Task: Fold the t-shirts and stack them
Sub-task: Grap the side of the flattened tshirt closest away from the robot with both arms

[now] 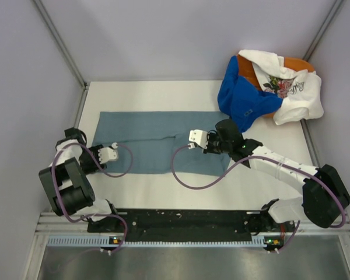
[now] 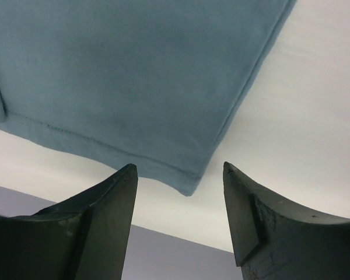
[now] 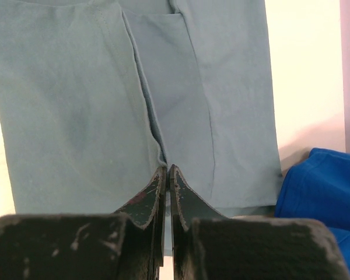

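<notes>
The right jaws were pressed shut at a raised crease mid-way along the slate-blue t-shirt; whether they pinched cloth could not be told. The left jaws stood open just over its near left corner. That shirt lay as a long, seemingly part-folded strip on the counter. The royal blue t-shirt, white floral t-shirt and orange t-shirt sat heaped unfolded at the far right, so most work remained.

White tabletop filling the floor of the booth, pale grey walls on three sides, slanting metal corner struts, black mounting rail along the near edge, brushed steel sheet below it
</notes>
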You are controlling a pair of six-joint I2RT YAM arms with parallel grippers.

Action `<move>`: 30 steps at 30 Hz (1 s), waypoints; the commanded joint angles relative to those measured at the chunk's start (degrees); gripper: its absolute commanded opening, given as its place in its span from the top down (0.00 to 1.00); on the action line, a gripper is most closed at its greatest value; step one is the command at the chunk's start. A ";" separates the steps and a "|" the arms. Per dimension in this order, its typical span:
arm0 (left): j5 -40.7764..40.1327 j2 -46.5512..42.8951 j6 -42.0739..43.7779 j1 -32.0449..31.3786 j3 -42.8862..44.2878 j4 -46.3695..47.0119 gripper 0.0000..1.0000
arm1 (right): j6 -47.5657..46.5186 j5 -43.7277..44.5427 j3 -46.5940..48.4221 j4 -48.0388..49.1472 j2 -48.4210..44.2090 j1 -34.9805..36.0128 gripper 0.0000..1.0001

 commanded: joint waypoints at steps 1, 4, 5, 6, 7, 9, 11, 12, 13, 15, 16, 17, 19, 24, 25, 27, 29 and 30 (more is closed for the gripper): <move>-2.80 1.88 4.95 0.45 -0.66 7.10 0.35 | 0.42 -2.63 2.72 1.15 0.15 -0.20 1.00; -4.29 2.58 5.91 0.45 -1.02 8.62 0.35 | 0.33 -2.63 2.55 0.89 -0.38 -0.20 1.00; -4.99 2.76 6.35 0.54 -1.02 8.62 0.35 | 0.33 -2.63 2.63 0.71 -0.29 -0.20 1.00; -5.70 3.02 6.70 0.63 -1.37 8.79 0.36 | 0.33 -2.63 2.63 0.62 -0.20 -0.20 1.00; -6.14 3.63 7.14 0.72 -1.55 8.97 0.37 | 0.33 -2.54 2.63 0.71 -0.03 -0.20 1.00; -6.41 4.08 7.15 0.89 -1.82 9.41 0.38 | 0.42 -2.54 2.55 0.62 0.15 -0.20 1.00; -6.58 4.43 7.85 0.81 -1.82 7.57 0.39 | 0.51 -2.28 2.55 0.62 0.24 -0.20 1.00; -6.84 4.43 8.11 0.89 -1.99 6.61 0.39 | 0.60 -2.10 2.55 0.62 0.15 -0.20 1.00; -7.11 4.52 8.72 0.89 -2.17 5.73 0.39 | 0.60 -1.84 2.55 0.54 0.15 -0.29 1.00; -8.51 4.60 9.60 0.89 -2.78 4.58 0.40 | 0.60 -1.22 2.55 0.36 0.32 -0.20 1.00; -9.21 4.78 9.78 0.89 -3.04 4.23 0.40 | 0.60 -0.87 2.55 0.19 0.41 -0.20 1.00; -9.92 5.04 9.96 0.89 -3.05 3.35 0.40 | 0.51 -0.78 2.63 0.18 0.41 -0.20 1.00; -10.97 5.22 10.22 0.89 -2.00 0.03 0.40 | 0.42 -0.70 2.63 0.10 0.33 -0.20 1.00; -5.01 0.40 10.92 0.98 1.52 -6.76 0.37 | 0.51 -0.78 2.81 -0.17 0.68 -0.20 1.00; -4.22 -0.92 11.27 0.98 1.61 -6.94 0.36 | 0.42 -0.78 2.81 -0.17 0.76 -0.20 1.00; -3.42 -2.59 12.24 0.89 1.35 -7.73 0.36 | 0.51 -0.96 2.72 -0.17 0.85 -0.20 1.00; -3.68 -3.13 12.16 0.98 0.56 -7.82 0.35 | 0.51 -1.22 2.64 -0.17 0.68 -0.20 1.00; -4.38 -3.13 12.07 0.98 0.04 -7.82 0.35 | 0.51 -1.22 2.72 -0.34 0.50 -0.20 1.00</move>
